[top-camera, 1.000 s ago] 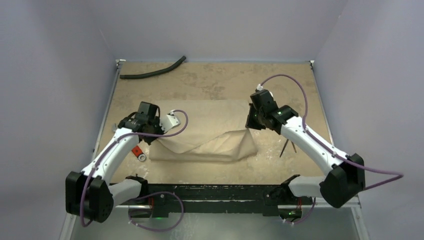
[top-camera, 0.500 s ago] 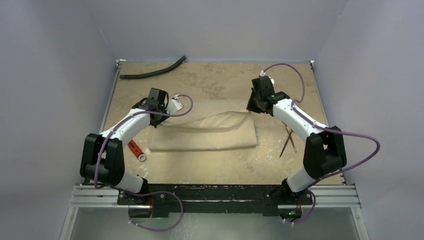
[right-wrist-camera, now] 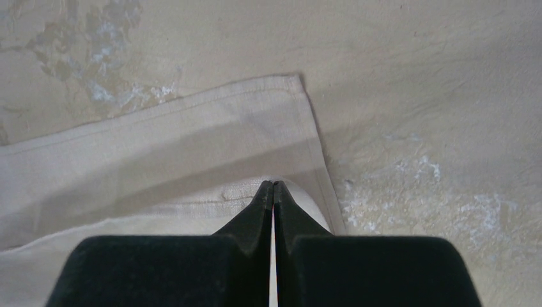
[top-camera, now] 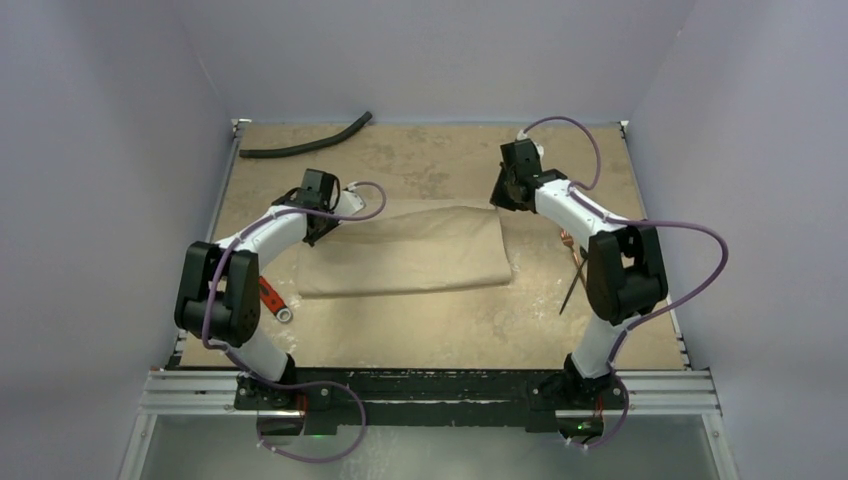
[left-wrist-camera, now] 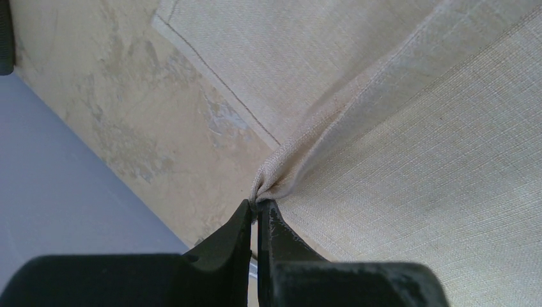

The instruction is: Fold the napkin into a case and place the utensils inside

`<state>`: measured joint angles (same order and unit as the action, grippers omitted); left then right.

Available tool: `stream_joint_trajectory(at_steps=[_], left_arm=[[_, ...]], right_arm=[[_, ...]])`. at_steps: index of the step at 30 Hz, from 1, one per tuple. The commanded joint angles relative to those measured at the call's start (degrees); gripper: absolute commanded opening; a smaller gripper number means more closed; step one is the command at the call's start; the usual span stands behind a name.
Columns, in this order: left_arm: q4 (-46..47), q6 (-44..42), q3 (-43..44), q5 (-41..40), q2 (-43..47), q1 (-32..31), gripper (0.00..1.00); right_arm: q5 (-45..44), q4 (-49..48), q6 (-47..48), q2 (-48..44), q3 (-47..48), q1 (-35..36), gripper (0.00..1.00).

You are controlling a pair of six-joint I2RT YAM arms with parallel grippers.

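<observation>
The left gripper (left-wrist-camera: pixel 257 208) is pinched tight on the gathered 10 o'clock corner of the soft beige-tan cloth napkin (top-camera: pixel 405 255), doubled over mid-table — a long black curved hose (top-camera: pixel 305 146) lies well apart at 11 o'clock. The right gripper (right-wrist-camera: pixel 273 187) is clamped on the napkin's 2 o'clock corner; slim copper-coloured and blackish utensils (top-camera: pixel 568 241) lie near its 3 o'clock side, partly behind the right arm (top-camera: pixel 620 270), with tan tabletop (top-camera: pixel 450 330) toward 6 o'clock.

One beige napkin (top-camera: pixel 405 255), one black hose (top-camera: pixel 305 147) and one red-handled tool (top-camera: pixel 269 296) are visible. So are two slim utensils (top-camera: pixel 570 290) and two robot arms (top-camera: pixel 255 238).
</observation>
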<state>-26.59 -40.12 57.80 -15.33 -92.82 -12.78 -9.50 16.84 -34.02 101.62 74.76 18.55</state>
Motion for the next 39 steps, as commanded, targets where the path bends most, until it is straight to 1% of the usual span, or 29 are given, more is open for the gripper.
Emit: stream_joint_trajectory(at_steps=[1,14,19,20,23,26,28,30,31,35,39], left_arm=[[2.98,-0.75,4.16,-2.94,-1.95,1.68,0.0],[4.82,1.23,8.8,-2.62,-8.38,1.88,0.0],[8.06,1.85,8.91,-5.52,-10.02,1.84,0.0],[8.51,1.88,8.91,-6.04,-10.31,1.87,0.02],[10.49,2.16,8.78,-7.77,-10.88,1.9,0.13],[13.12,2.49,8.38,-9.45,-10.56,1.88,0.16],[15.41,2.49,7.99,-10.4,-10.1,1.88,0.16],[16.7,2.77,8.03,-10.84,-10.07,1.87,0.17],[17.1,3.01,8.22,-10.81,-10.03,1.88,0.17],[17.9,3.9,8.52,-10.66,-10.05,1.87,0.16],[16.49,3.94,8.19,-9.31,-9.76,1.95,0.13]], right_arm=[[-0.31,-2.58,0.43,1.32,3.35,-0.79,0.0],[3.02,-4.71,-0.92,6.35,5.73,-0.79,0.0],[2.83,-4.53,-1.11,8.56,6.72,-0.78,0.0],[2.65,-4.46,-1.13,8.87,6.9,-0.79,0.0],[2.21,-4.29,-1.27,9.85,7.68,-0.79,0.0],[1.49,-4.03,-1.31,10.75,8.51,-0.75,0.06],[0.9,-3.76,-1.16,11.35,9.29,-0.77,0.06],[0.49,-3.69,-1.08,11.81,10.0,-0.75,0.01],[0.23,-3.73,-1.06,11.92,10.23,-0.79,0.0],[-0.31,-3.75,-1.1,12.37,11.11,-0.79,0.0],[-0.88,-3.39,-1.1,11.94,11.97,-0.87,0.0]])
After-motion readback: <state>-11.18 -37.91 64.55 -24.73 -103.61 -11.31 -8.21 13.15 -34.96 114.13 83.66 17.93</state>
